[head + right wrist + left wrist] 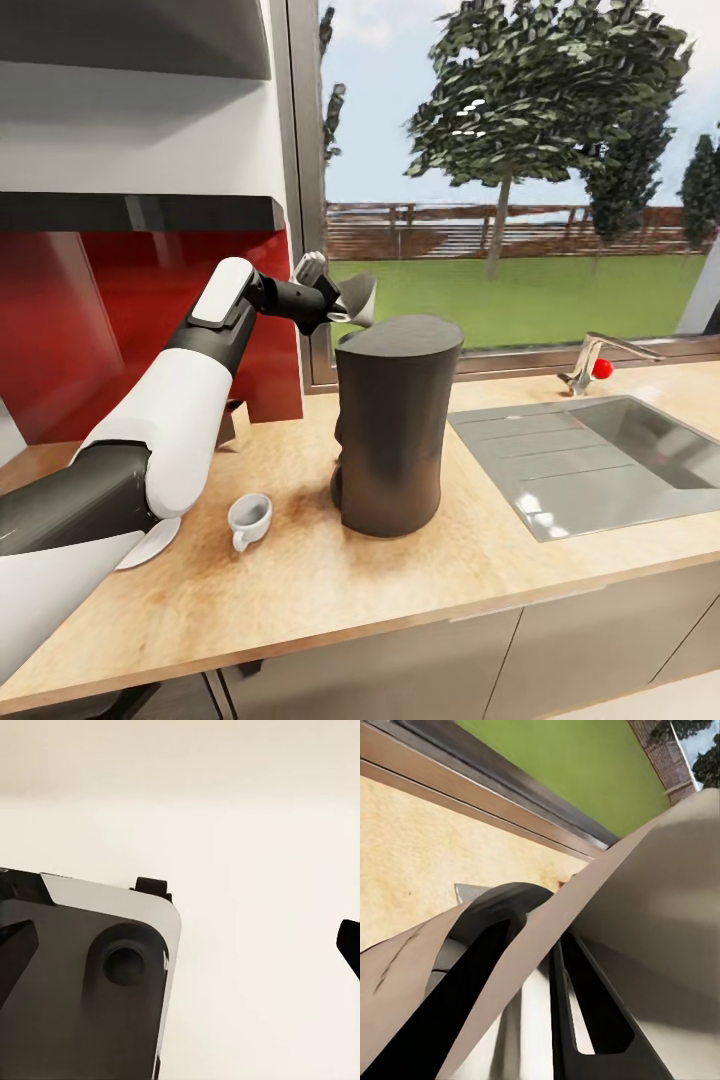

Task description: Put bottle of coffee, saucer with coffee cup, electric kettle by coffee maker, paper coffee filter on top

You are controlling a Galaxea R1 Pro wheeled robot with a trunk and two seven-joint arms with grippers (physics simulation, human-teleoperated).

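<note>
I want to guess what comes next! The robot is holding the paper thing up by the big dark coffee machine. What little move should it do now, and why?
Probably ease the left gripper a bit toward the sink and down, then let go. It holds the paper coffee filter just above the back edge of the coffee maker, not resting on its flat top yet.

claw fingers (585, 1012) | clamp paper coffee filter (660, 892) | above kitchen countertop (420, 862)

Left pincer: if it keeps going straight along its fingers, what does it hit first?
Probably the tall dark grey coffee maker: the left pincer, shut on the tan paper filter, points at its top in the left wrist view. Depth unclear.
</note>
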